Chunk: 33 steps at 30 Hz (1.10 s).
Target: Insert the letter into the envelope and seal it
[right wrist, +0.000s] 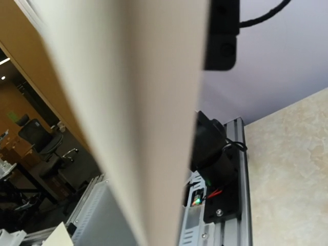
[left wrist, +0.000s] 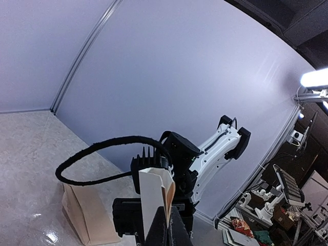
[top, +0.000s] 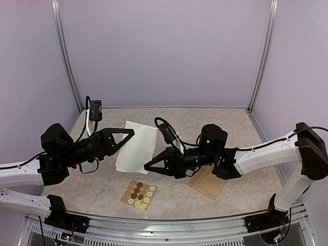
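Letter (top: pixel 139 146) is pinched at both ends: your left gripper (top: pixel 132 132) clamps its 10 o'clock edge, your right gripper (top: pixel 147 167) its 5 o'clock corner; envelope (top: pixel 209 184) lies at 4 o'clock.

Your left arm (top: pixel 77 151) comes in from the near left, its white link lying low along the near edge. It bends at a dark joint and reaches right and slightly far. Your left gripper (top: pixel 129 132) points right, its jaws closed on the left edge of the letter (top: pixel 137 148). Your right arm (top: pixel 261 154) rises from its near-right base, folds at a dark elbow by the right side and stretches left across the middle. Your right gripper (top: pixel 147 166) points left, its jaws pinched together on the letter's near right edge. The two grippers face each other, near but apart.
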{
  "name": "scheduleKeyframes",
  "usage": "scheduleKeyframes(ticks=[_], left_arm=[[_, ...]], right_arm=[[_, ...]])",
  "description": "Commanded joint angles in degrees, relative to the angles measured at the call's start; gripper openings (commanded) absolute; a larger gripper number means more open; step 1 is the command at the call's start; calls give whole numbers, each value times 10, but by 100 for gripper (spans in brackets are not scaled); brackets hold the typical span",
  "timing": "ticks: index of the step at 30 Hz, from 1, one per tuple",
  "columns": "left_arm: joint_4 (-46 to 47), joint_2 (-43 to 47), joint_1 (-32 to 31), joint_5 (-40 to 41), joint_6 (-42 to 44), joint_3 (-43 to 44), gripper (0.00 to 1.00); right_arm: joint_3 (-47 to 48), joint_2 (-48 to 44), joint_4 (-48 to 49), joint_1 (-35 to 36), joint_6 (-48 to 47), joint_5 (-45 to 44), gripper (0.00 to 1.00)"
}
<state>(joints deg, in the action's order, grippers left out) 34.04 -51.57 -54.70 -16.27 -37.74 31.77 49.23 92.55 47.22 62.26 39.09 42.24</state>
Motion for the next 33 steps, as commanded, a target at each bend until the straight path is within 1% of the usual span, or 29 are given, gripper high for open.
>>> scheduleKeyframes(ticks=[1,3,4,5,6,7,8,9,10,11,12,17,18,19,20,21,22,23,24,26,30,31,32,33], left_arm=[[8,9,6,7,-2,-4,0],[7,12,6,7,-3,-5,0],[9,13,7,8,-5,-7,0],[9,14,8,8,-5,-7,0],[10,14,7,7,-6,-8,0],[10,13,7,7,-6,-7,0],[11,13,8,5,-6,-7,0],[12,13,8,5,-7,-7,0],[12,12,8,4,-8,-7,0],[12,12,8,3,-8,-7,0],[11,12,8,3,-7,-8,0],[9,17,9,5,-8,-12,0],[7,17,10,5,-8,-13,0],[6,18,11,4,-8,-14,0],[4,18,11,2,-8,-14,0],[1,18,12,-2,-8,-14,0],[0,18,12,-8,-7,-15,0],[-1,17,12,-19,-6,-15,0],[-1,17,12,-27,-5,-15,0],[-1,14,12,-44,-5,-15,0],[-4,10,12,-69,-5,-15,0],[-5,8,12,-73,-5,-15,0],[-6,7,12,-76,-5,-14,0],[-7,6,12,-78,-5,-14,0]], right_arm=[[-3,4,22,8,1,0,0],[-2,6,17,8,1,3,0],[2,10,16,8,2,9,6],[4,14,17,8,4,14,21],[5,19,21,8,7,19,31],[6,24,25,8,10,24,36],[6,27,29,8,13,27,36],[7,30,32,8,15,31,35],[8,32,33,8,17,32,26],[8,32,35,8,17,32,11],[7,32,35,9,16,30,0],[-3,13,21,8,4,11,0],[-4,8,16,7,1,7,10],[-7,3,14,4,0,3,28],[-10,-3,17,2,1,2,43],[-13,-10,20,-3,2,1,55],[-14,-16,19,-8,1,-1,64],[-13,-23,16,-14,-2,-4,69],[-11,-30,10,-19,-8,-7,72],[-4,-44,-6,-28,-22,-11,76],[18,-63,-32,-43,-45,-19,76],[23,-67,-38,-46,-51,-20,73],[27,-69,-40,-47,-53,-20,68],[30,-72,-39,-50,-56,-21,60]])
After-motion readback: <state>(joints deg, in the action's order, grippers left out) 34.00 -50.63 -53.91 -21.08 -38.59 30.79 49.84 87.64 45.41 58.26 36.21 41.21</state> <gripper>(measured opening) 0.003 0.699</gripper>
